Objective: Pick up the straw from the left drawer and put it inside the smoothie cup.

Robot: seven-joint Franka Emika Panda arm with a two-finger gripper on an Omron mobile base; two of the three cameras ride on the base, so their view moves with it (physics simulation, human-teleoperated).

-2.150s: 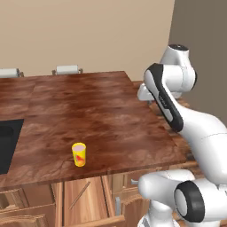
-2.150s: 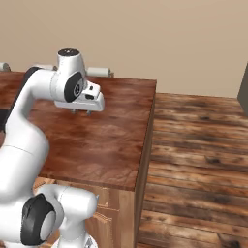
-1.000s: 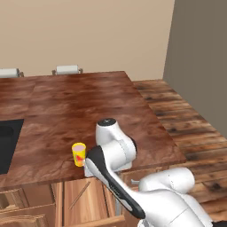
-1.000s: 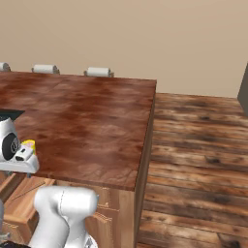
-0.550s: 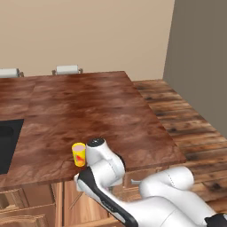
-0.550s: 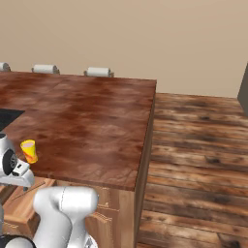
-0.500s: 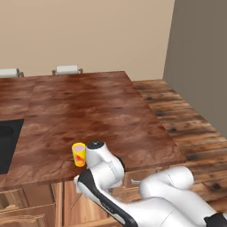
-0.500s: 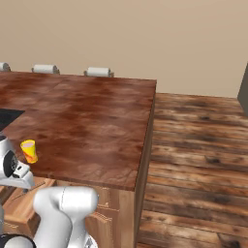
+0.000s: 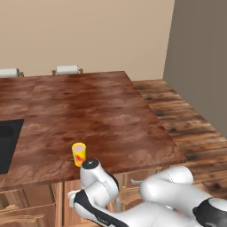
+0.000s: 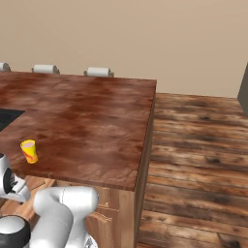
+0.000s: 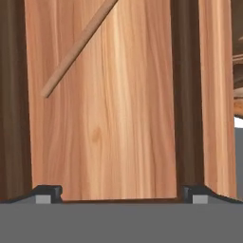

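Claw (image 11: 118, 192) gapes wide above the drawer (image 11: 123, 118); the straw (image 11: 78, 47) lies diagonal, off-centre toward the drawer's wall, so closing here likely misses.

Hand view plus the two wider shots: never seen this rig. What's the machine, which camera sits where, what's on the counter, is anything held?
It is a rendered kitchen with a white robot arm on a drivable base. Two cameras ride on the base behind the arm, one to its left and one to its right, and look down over a reddish-brown wooden counter. On it stands a small yellow cup with a red mark, near the front edge. The arm is bent low in front of the counter. The third camera sits on the hand and looks along the two-finger gripper into a light-brown wooden drawer. A thin tan-brown straw lies diagonally on the drawer bottom, ahead of the fingertips. The jaws stand wide open and hold nothing.
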